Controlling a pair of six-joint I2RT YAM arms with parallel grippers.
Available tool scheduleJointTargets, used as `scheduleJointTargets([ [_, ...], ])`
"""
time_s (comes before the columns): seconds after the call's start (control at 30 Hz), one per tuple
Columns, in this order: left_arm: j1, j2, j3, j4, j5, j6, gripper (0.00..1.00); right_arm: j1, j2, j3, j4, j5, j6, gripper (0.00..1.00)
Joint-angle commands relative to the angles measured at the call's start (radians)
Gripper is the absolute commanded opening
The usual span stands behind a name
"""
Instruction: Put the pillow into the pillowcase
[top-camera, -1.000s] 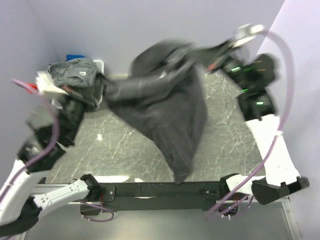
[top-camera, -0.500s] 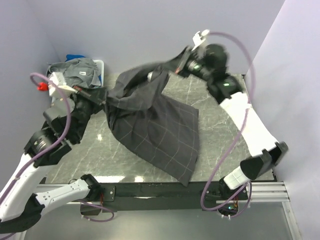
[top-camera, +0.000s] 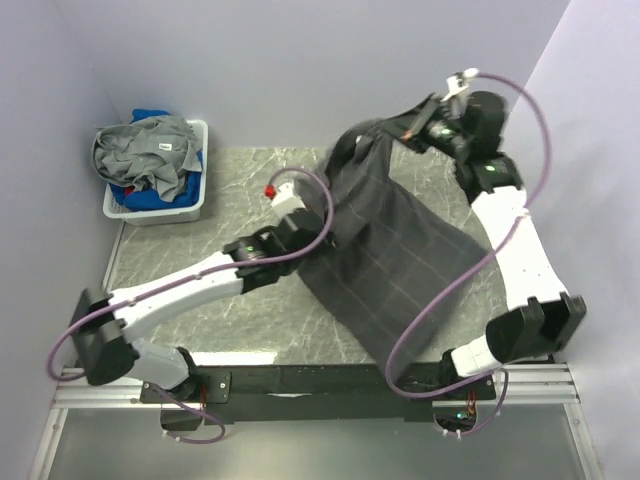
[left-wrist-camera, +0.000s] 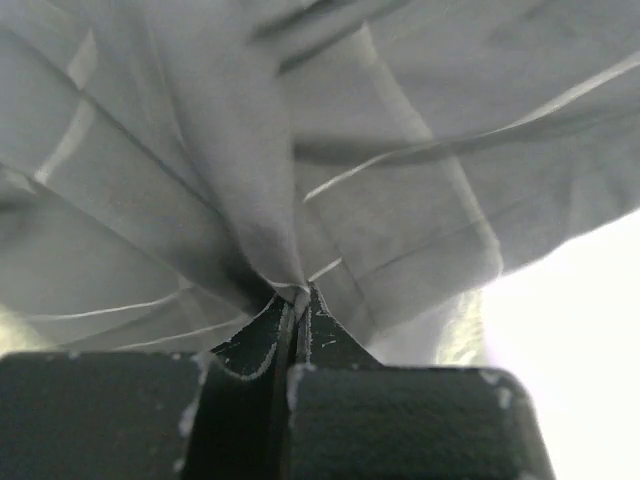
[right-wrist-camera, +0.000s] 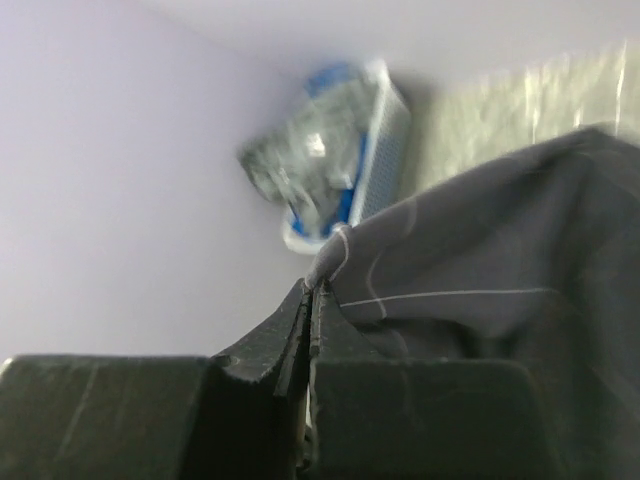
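The dark charcoal pillowcase (top-camera: 395, 255) with thin light grid lines hangs lifted between both arms and drapes down toward the table's front right. My left gripper (top-camera: 322, 228) is shut on its left edge; in the left wrist view the cloth (left-wrist-camera: 300, 180) bunches right at the closed fingertips (left-wrist-camera: 298, 296). My right gripper (top-camera: 400, 135) is shut on its top corner at the back, seen in the right wrist view (right-wrist-camera: 316, 285) with the fabric (right-wrist-camera: 500, 270) falling away to the right. The pillow is not in view.
A white basket (top-camera: 192, 205) with grey and blue clothes (top-camera: 145, 150) stands at the back left of the marble table (top-camera: 200, 250); it also shows in the right wrist view (right-wrist-camera: 340, 150). Lilac walls close in behind and on both sides.
My left arm has swung from the far left toward the table's middle, carrying its edge of the pillowcase rightward. My right gripper moved lower. The pillowcase now hangs narrower, farther right.
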Motion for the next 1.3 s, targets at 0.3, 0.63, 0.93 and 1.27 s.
scheduleJointTargets([
  [0.3,0.173,-0.359,-0.387,-0.024,-0.043,-0.148,0.01,0.309,-0.161,-0.777,0.204,0.266,-0.118,0.0],
  [0.63,-0.256,-0.322,-0.642,-0.057,-0.075,-0.433,0.01,0.302,-0.144,-0.602,0.06,0.326,-0.193,0.0],
  [0.93,-0.47,-0.332,-0.725,-0.077,-0.078,-0.559,0.01,0.455,0.048,-0.276,-0.009,0.311,-0.205,0.0],
  [1.27,-0.455,-0.504,-0.72,-0.24,-0.158,-0.588,0.12,0.655,-0.159,-0.567,-0.096,0.785,-0.219,0.8],
])
